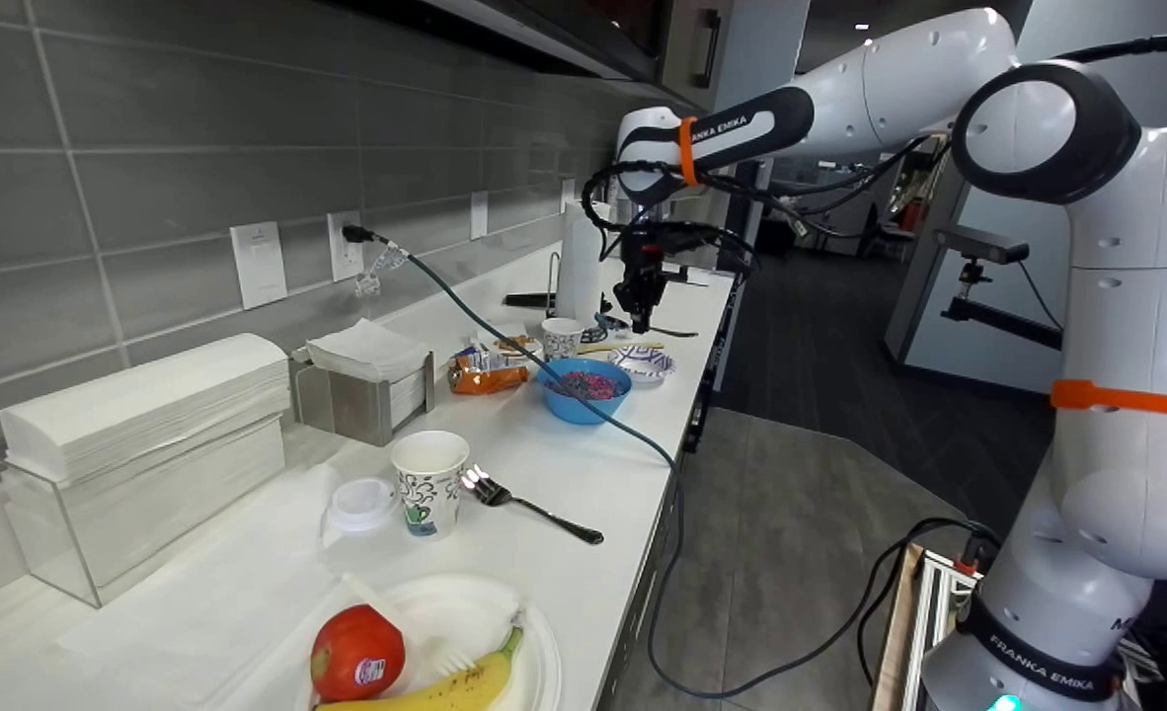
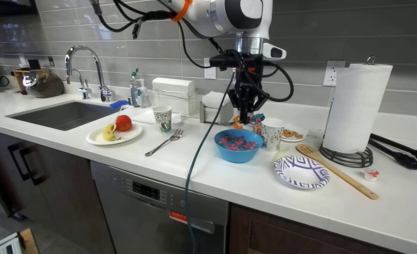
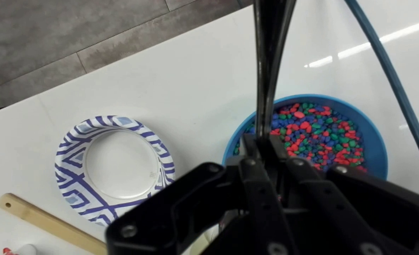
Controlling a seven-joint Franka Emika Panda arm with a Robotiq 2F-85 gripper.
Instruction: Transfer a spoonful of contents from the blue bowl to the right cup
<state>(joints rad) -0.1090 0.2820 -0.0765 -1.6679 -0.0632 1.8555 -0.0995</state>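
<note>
- Blue bowl (image 2: 236,157): upright on the counter (image 2: 251,180), between the front edge and the wall-side edge. Contents: small red, blue and green pieces (image 3: 323,134), lying below the rim.
- Right cup (image 2: 272,139): patterned paper type, upright, just beside the blue bowl, toward the wall-side edge. Contact with the bowl cannot be determined.
- Gripper (image 3: 262,143): suspended above the counter, near the blue bowl and clear of it. Fingers pinch a dark metal utensil (image 3: 268,81); its handle points toward the front edge, its opposite end is hidden.
- Cable (image 3: 397,85): passes the blue bowl and drops over the front edge.
- Paper dish (image 2: 319,178): blue-patterned rim, near the front edge, on the side of the blue bowl away from the cable.
- Wooden spatula (image 2: 349,180): flat, beside the paper dish, handle end nearer the front edge than the head.
- Fork (image 1: 491,491): flat, handle directed toward the front edge.
- Second cup (image 1: 430,494): upright, just beside a white lid (image 1: 361,504) and the fork's tines.
- White plate (image 1: 549,642): near the front edge; bears a banana (image 1: 480,681) and a red round item (image 1: 356,652).
</note>
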